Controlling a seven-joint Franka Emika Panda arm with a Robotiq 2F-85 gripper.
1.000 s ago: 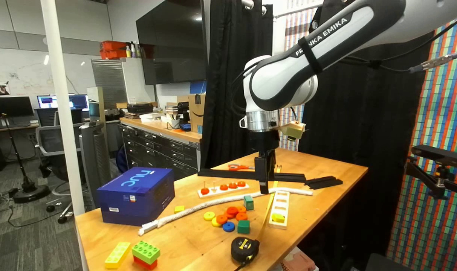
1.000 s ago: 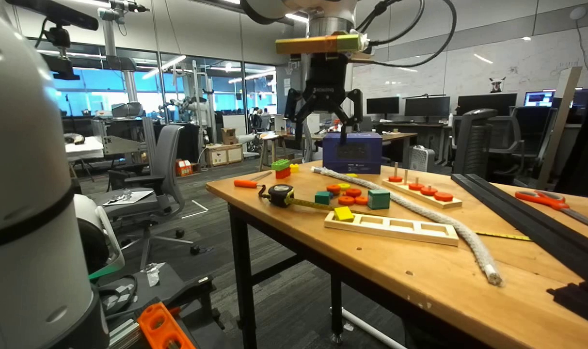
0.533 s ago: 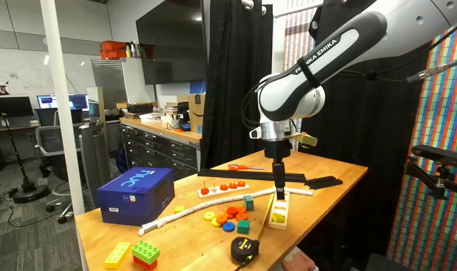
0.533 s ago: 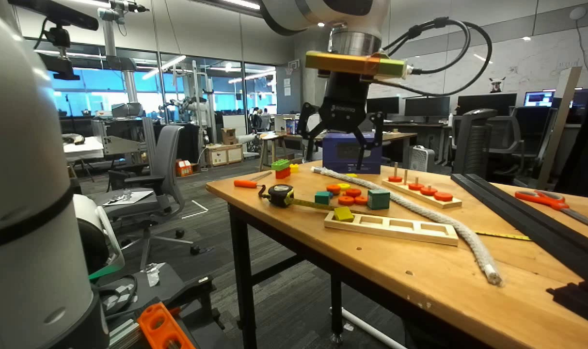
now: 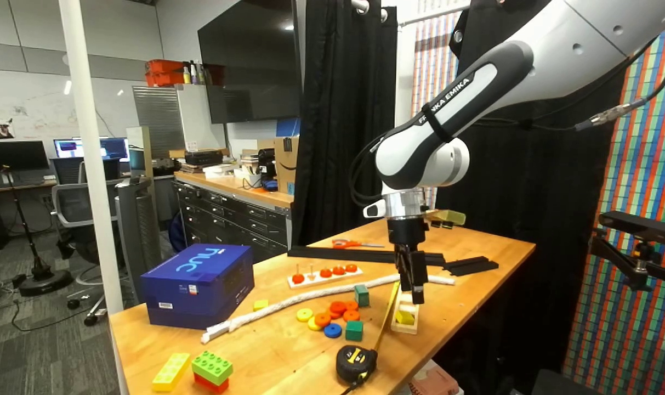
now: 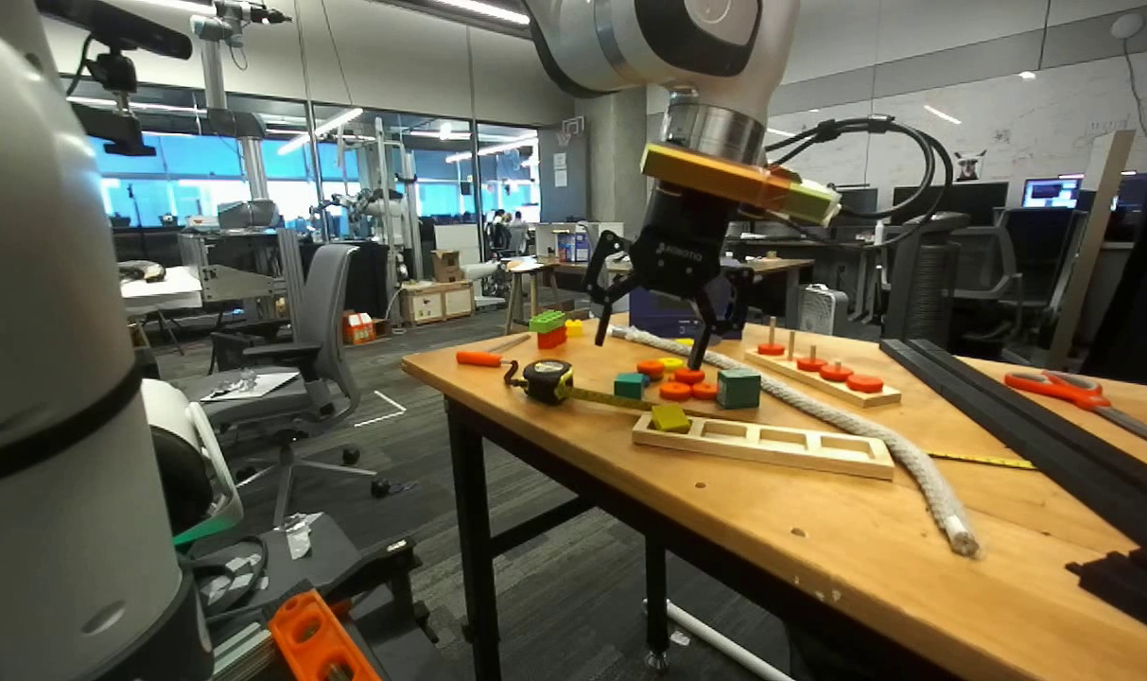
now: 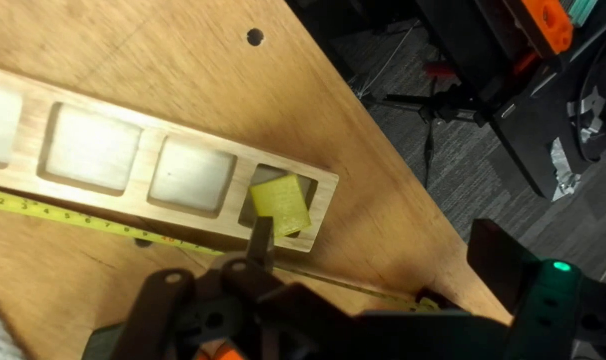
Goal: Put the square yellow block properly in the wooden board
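Reseating the square yellow block (image 7: 283, 205) is judged to be the step in hand; it is found skewed and tilted in the end recess (image 7: 267, 173) of the wooden board (image 7: 144, 165). The gripper (image 6: 649, 355) is noted with fingers apart, nothing held. Next, the block should be gripped, squared and pressed down. Counted: one block in one board of four recesses; two green blocks (image 6: 630, 385) (image 6: 738, 388); one tape measure (image 5: 356, 364).

Room above wooden board (image 7: 145, 165), measuring tape (image 7: 97, 223) alongside
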